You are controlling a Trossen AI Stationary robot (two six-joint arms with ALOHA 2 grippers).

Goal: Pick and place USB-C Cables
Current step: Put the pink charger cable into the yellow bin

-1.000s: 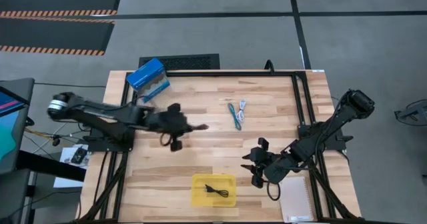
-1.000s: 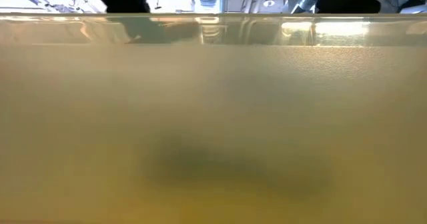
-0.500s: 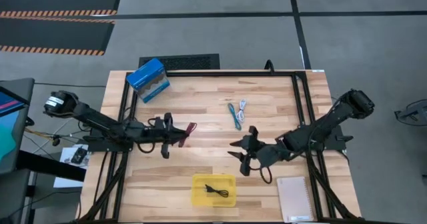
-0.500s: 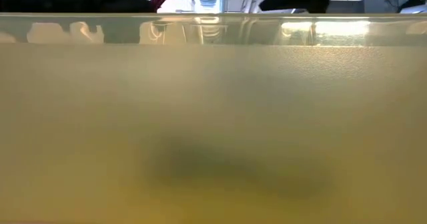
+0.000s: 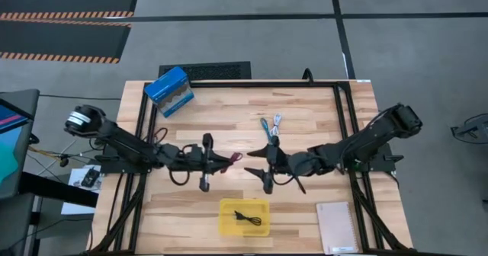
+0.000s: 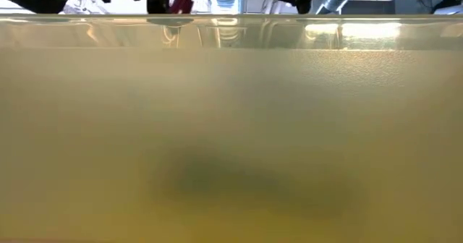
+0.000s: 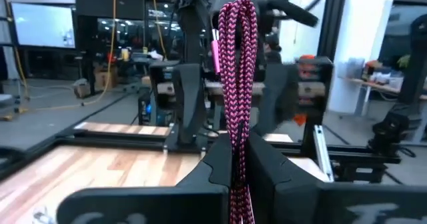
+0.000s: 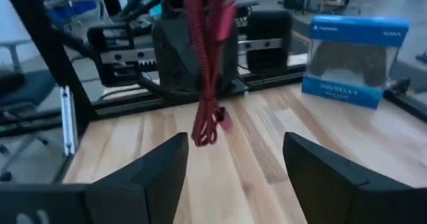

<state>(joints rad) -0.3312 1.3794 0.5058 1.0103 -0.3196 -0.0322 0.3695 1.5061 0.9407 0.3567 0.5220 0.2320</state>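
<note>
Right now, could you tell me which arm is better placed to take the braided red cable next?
The right: its open gripper faces the braided red cable, which the left gripper holds up at mid-table.

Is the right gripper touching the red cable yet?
Apart. The right wrist view shows the red cable upright beyond the open right gripper, held by the left gripper.

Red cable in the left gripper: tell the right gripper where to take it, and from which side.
Judging by the pose, grip the free end of the red cable standing up above the left gripper, which is shut on it lower down. Come in level and head-on: the right gripper is open, facing it, the strands standing between its fingers' line.
</note>
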